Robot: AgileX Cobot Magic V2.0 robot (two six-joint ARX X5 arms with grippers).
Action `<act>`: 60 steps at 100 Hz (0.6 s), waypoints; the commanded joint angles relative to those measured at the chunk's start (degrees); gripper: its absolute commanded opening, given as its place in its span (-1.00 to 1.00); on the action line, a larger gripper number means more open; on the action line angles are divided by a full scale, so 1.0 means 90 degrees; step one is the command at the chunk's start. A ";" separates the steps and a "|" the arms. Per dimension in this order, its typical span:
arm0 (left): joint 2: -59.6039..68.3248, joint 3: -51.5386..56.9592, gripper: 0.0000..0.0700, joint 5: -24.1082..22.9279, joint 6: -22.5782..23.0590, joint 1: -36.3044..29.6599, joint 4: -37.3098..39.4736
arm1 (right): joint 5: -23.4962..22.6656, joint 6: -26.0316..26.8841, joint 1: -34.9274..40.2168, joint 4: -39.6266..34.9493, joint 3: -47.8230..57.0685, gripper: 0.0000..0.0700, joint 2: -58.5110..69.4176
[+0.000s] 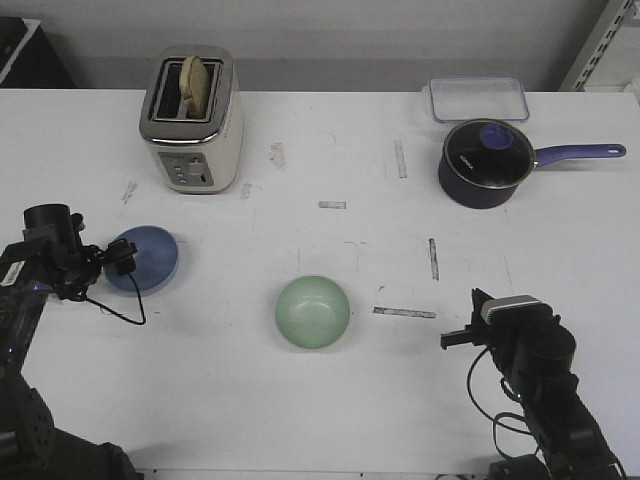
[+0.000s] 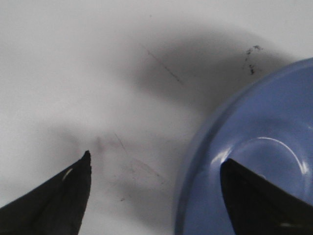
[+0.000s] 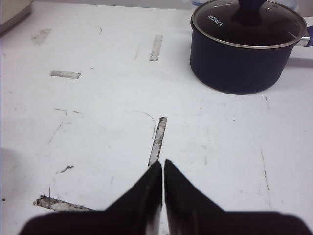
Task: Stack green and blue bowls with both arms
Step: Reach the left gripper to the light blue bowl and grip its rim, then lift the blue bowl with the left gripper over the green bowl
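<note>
The periwinkle blue bowl [image 1: 146, 257] sits on the white table at the left, in front of the toaster. My left gripper [image 1: 116, 257] is open at its left rim. In the left wrist view [image 2: 154, 161] one finger hangs over the inside of the blue bowl [image 2: 264, 142] and the other over bare table outside the rim. The pale mint green bowl [image 1: 313, 312] sits upright near the table's middle. My right gripper [image 1: 455, 340] is shut and empty at the front right, well right of the green bowl; its closed tips show in the right wrist view [image 3: 163, 163].
A cream toaster [image 1: 192, 118] with bread stands at the back left. A dark blue saucepan [image 1: 487, 162] with a glass lid stands at the back right, also in the right wrist view [image 3: 247, 46]. A clear plastic container [image 1: 478, 98] lies behind it. Tape marks dot the table.
</note>
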 commanded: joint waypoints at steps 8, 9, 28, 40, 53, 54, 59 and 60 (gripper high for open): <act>0.0044 0.0095 -0.32 0.0034 -0.0153 0.0024 0.0032 | -0.0019 0.0034 0.0012 0.0083 0.0044 -1.00 0.0039; 0.0044 0.0095 -0.38 0.0034 -0.0155 0.0024 0.0032 | -0.0019 0.0034 0.0012 0.0083 0.0044 -1.00 0.0039; 0.0024 0.0100 -1.00 0.0034 -0.0158 0.0024 0.0012 | -0.0017 0.0032 0.0012 0.0083 0.0044 -1.00 0.0039; -0.0104 0.0180 -1.00 0.0039 -0.0158 0.0024 0.0007 | -0.0019 0.0034 0.0012 0.0083 0.0044 -1.00 0.0039; -0.0471 0.0423 -1.00 0.0199 -0.0155 -0.0024 -0.0012 | -0.0019 0.0032 0.0012 0.0080 0.0044 -1.00 0.0039; -0.0510 0.0449 -1.00 0.0214 -0.0158 -0.0034 -0.0024 | -0.0019 0.0032 0.0012 0.0080 0.0044 -1.00 0.0039; -0.0724 0.0593 -1.00 0.0345 -0.0160 -0.0092 -0.0112 | -0.0019 0.0032 0.0012 0.0080 0.0044 -1.00 0.0039; -0.0770 0.0622 -1.00 0.0369 -0.0160 -0.0109 -0.0134 | -0.0019 0.0034 0.0012 0.0080 0.0044 -1.00 0.0039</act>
